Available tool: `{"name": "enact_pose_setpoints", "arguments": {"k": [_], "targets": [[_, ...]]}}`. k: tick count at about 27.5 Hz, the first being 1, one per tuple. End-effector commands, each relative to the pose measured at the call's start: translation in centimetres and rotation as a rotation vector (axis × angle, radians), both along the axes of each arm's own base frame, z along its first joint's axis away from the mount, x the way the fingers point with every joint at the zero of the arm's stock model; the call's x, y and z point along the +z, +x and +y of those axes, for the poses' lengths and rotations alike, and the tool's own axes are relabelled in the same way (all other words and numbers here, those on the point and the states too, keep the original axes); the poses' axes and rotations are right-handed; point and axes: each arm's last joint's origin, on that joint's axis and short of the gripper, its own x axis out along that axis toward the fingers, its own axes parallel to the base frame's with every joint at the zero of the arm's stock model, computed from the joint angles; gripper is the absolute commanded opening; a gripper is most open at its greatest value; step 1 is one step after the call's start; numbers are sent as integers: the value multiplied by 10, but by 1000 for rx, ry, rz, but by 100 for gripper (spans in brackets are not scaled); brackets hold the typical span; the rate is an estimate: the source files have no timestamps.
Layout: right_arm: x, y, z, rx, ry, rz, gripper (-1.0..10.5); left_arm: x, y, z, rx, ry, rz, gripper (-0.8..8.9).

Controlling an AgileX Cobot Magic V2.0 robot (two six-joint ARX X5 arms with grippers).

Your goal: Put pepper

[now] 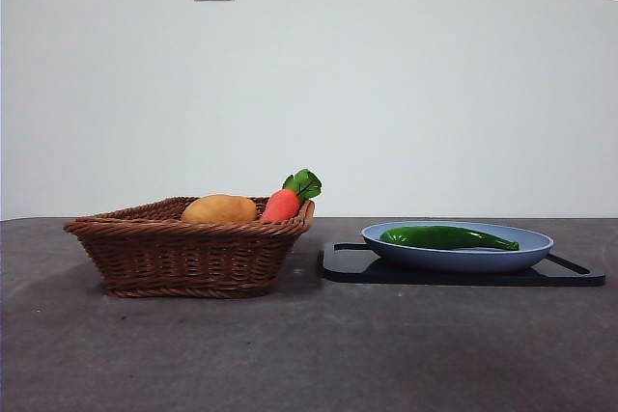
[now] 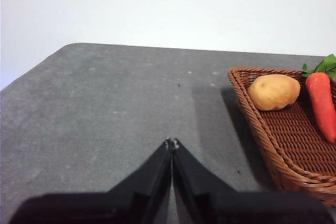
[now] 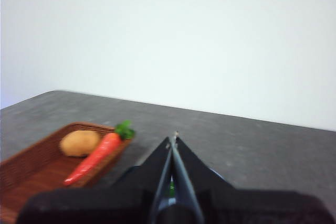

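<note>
Glossy dark green, the pepper [image 1: 447, 236] lay lengthwise in the blue plate [image 1: 458, 258], which sat on a black tray [image 1: 463, 275] just beside the basket [image 1: 188, 256]. It was not in the basket, where only a potato [image 1: 220, 208] and a carrot [image 1: 282, 205] rested. By its sheen the pepper looked light, fairly stiff and likely slippery; its curve and tapering tip suggested a grip across the thicker middle, not the point, would hold best, the plate's raised rim allowing. The left gripper [image 2: 171, 143] hung over bare table beside the basket, on the side away from the plate, its jaws pressed together, holding nothing and touching nothing. The right gripper [image 3: 172, 139] hovered near the basket on the plate's side, jaws likewise closed and empty; a sliver of green showed beneath them.
</note>
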Motion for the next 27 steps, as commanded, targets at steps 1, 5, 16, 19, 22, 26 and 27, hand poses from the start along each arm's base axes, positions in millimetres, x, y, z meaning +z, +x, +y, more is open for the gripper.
{"name": "enact_pose_setpoints", "arguments": {"k": [1, 5, 16, 19, 22, 26, 27], "targets": [[-31, 5, 0, -22, 46, 19, 11, -2, 0, 0, 3, -6, -4, 8], [-64, 7, 0, -24, 52, 69, 11, -2, 0, 0, 3, -6, -4, 8], [-110, 8, 0, -22, 93, 152, 11, -2, 0, 0, 3, -6, -4, 8], [-115, 6, 0, -27, 90, 197, 11, -2, 0, 0, 3, -6, -5, 8], [-117, 6, 0, -28, 87, 225, 11, -2, 0, 0, 3, -6, -4, 8], [-120, 5, 0, -27, 94, 254, 11, -2, 0, 0, 3, -6, -4, 8], [-120, 5, 0, -28, 96, 255, 11, -2, 0, 0, 3, -6, -4, 8]]}}
